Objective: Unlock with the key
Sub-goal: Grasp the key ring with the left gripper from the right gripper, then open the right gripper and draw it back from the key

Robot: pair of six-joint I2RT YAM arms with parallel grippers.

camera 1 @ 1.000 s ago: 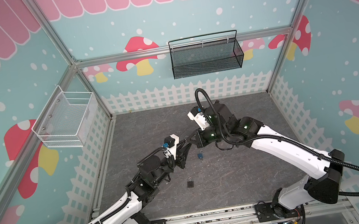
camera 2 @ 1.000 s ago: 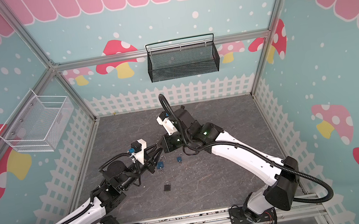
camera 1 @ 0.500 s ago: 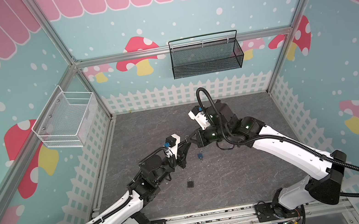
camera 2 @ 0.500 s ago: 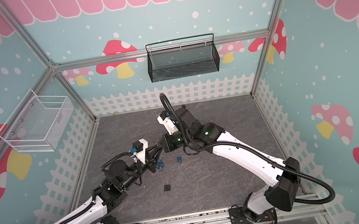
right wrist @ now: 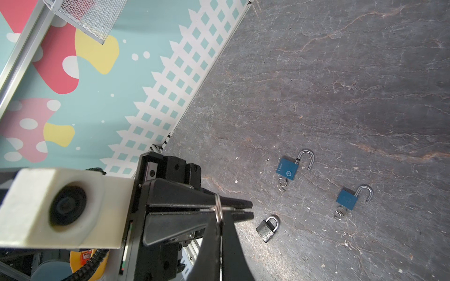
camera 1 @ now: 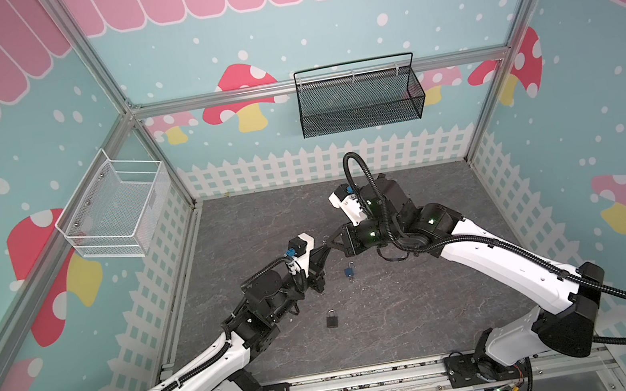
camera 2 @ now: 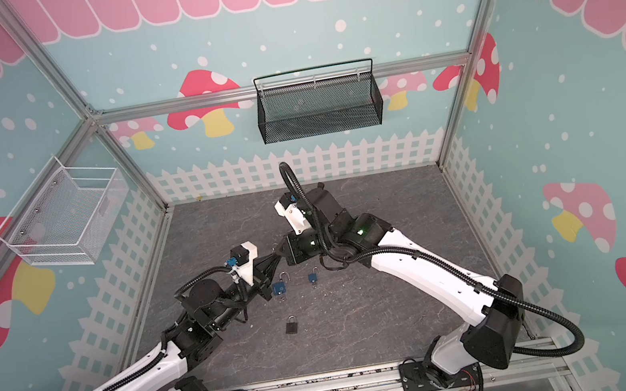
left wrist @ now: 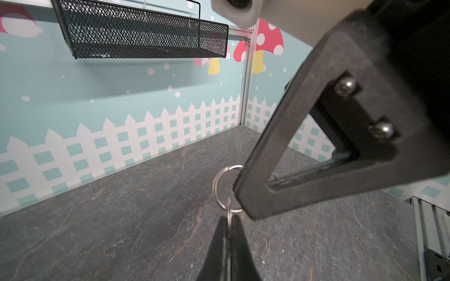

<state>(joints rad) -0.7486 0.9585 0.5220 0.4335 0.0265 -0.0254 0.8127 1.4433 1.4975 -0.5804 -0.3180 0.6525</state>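
Both grippers meet tip to tip above the middle of the table. My left gripper is shut on a thin silver key, seen edge-on between its jaws. The key ring hangs off the key, and my right gripper is shut on that ring. In both top views the left gripper and the right gripper touch noses. A dark grey padlock with its shackle shut lies on the table below them.
Two blue padlocks lie with shackles open and keys in them, just behind the grey one. A black mesh basket hangs on the back wall, a white wire basket on the left wall.
My left gripper has closed on the key that the right gripper holds out by its ring. Both arms stay nearly where they were.
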